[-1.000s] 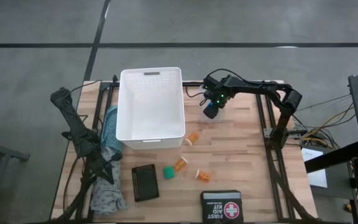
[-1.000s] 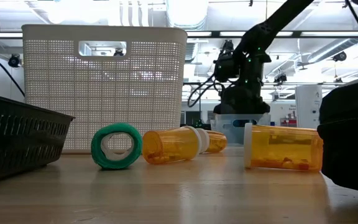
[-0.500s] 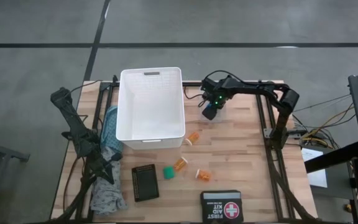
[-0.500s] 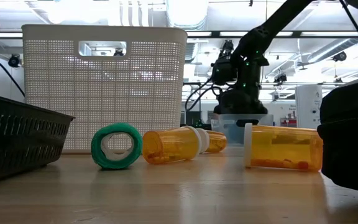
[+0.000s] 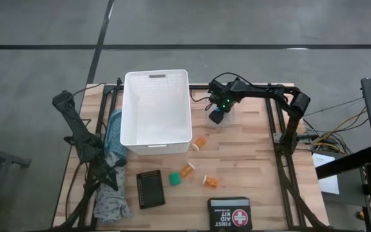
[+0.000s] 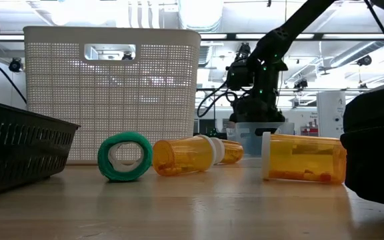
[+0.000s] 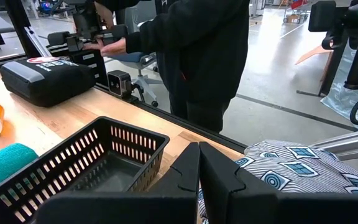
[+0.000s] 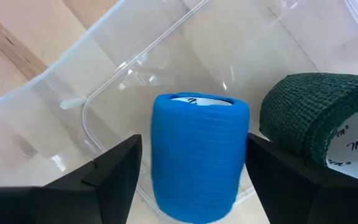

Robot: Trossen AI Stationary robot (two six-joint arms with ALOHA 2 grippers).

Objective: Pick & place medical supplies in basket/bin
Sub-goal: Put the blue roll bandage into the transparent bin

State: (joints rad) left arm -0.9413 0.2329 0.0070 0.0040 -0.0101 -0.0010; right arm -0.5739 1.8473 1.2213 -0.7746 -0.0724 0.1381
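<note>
A blue roll [image 8: 199, 154] stands between the right gripper [image 8: 191, 177]'s 2 dark fingers [image 8: 114, 180], which sit apart on either side of it; whether they press it cannot be told. It is inside the small clear tub [image 8: 104, 93], beside a dark green roll [image 8: 312, 115] whose inner card reads "Mr. P", the rest cut off. From above, the right gripper [image 5: 218, 116] covers the tub, at 3 o'clock of the white basket [image 5: 134, 138], so the tub barely shows there.

3 orange pill bottles lie on the wood at 5 o'clock of the basket: one [image 5: 199, 142] nearest it, one [image 5: 187, 169] lower, one [image 5: 210, 182] lowest; their labels cannot be read. A green roll [image 5: 174, 178] lies at 9 o'clock of the middle bottle. A black slotted tray [image 5: 150, 189] sits at 9 o'clock of that roll.

The black case [image 5: 229, 212] reads "FIRST AID KIT" with a red cross, partly cut off by the frame edge.

The left gripper [image 7: 197, 171] waits with fingers together at the table's left edge, over the grey patterned cloth [image 7: 297, 171]. A person's dark sleeve [image 7: 166, 31] shows beyond.
</note>
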